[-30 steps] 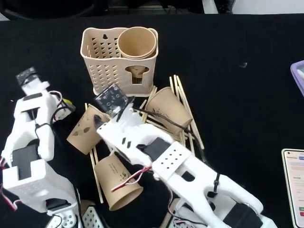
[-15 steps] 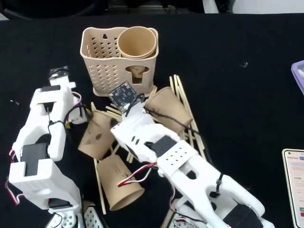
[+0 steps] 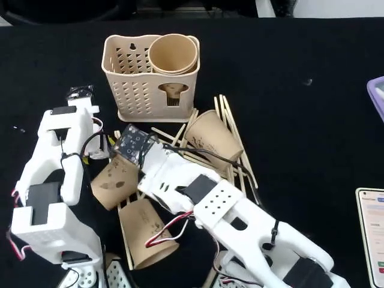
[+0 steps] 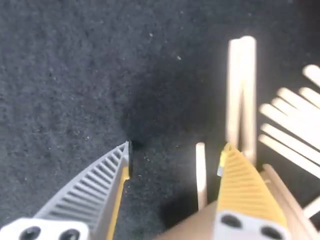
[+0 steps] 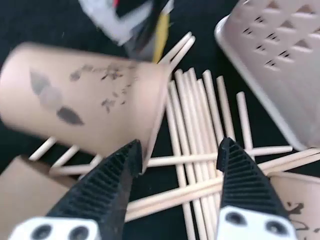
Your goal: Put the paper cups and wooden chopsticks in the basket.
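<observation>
A beige perforated plastic basket (image 3: 138,90) stands upright at the far side of the black cloth-covered table (image 3: 300,132), with nested brown paper cups (image 3: 173,53) in 1 end of it. In front of the basket, 3 loose paper cups (image 3: 210,139) lie on their sides among scattered pale wooden chopsticks (image 3: 235,141). The left gripper (image 4: 176,150) hangs close over the cloth, its 2 fingers spread wide and holding nothing, with 1 chopstick end between them. The right gripper (image 5: 180,145) is likewise wide open and empty above the chopstick pile, 1 finger just beside the rim of a tipped cup (image 5: 80,105).
</observation>
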### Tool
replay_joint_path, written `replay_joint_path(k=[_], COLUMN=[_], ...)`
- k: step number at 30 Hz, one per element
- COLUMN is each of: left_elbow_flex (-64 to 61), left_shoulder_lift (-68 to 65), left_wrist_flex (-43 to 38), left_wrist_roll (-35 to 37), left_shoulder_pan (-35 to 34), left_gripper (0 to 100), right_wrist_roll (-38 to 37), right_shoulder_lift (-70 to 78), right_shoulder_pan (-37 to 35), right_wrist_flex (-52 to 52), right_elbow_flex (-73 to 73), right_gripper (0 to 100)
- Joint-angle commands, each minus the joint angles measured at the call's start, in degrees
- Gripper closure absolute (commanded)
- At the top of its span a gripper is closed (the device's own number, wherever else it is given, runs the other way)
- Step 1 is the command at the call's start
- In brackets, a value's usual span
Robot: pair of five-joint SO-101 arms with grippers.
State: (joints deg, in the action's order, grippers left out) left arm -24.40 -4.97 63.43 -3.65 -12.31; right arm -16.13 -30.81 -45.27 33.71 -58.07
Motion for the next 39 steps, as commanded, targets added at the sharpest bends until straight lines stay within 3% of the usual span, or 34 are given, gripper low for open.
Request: replay_joint_path(k=[1, 7, 11, 16, 27, 29, 34, 39], left_elbow_flex=[-0.2, -2.6, -2.9, -2.9, -3.0, -3.0, -3.0, -3.0], left_shoulder_lift=[5.3, 6.8, 6.8, 6.8, 6.8, 6.8, 6.8, 6.7], left_wrist_flex=[0.5, -2.9, -3.4, -3.4, -3.4, -3.4, -3.4, -3.4], left_wrist_roll=[-0.7, -0.4, -0.4, 1.0, 1.7, 1.7, 1.7, 1.7], left_shoulder_pan=[1.5, 1.4, 1.4, 0.9, 1.1, 1.0, 1.0, 1.0], left_gripper=[71, 71, 71, 71, 71, 71, 71, 71], right_wrist_roll=[-1.1, 6.2, 10.7, 11.2, 11.2, 11.2, 11.2, 10.5], right_shoulder_lift=[-2.7, -9.0, -12.6, -11.0, -0.8, -0.5, -4.0, -13.3], right_shoulder_pan=[-2.0, -6.6, -6.9, -7.1, -10.2, -10.3, -10.1, -10.1], right_wrist_flex=[4.0, 7.3, 1.1, -6.2, -7.0, -6.9, -6.8, -2.5], right_elbow_flex=[4.1, 3.3, -2.0, -5.8, -2.2, -2.1, -3.2, -5.2], right_gripper=[74.4, 74.4, 74.4, 74.4, 74.6, 77.9, 99.3, 98.8])
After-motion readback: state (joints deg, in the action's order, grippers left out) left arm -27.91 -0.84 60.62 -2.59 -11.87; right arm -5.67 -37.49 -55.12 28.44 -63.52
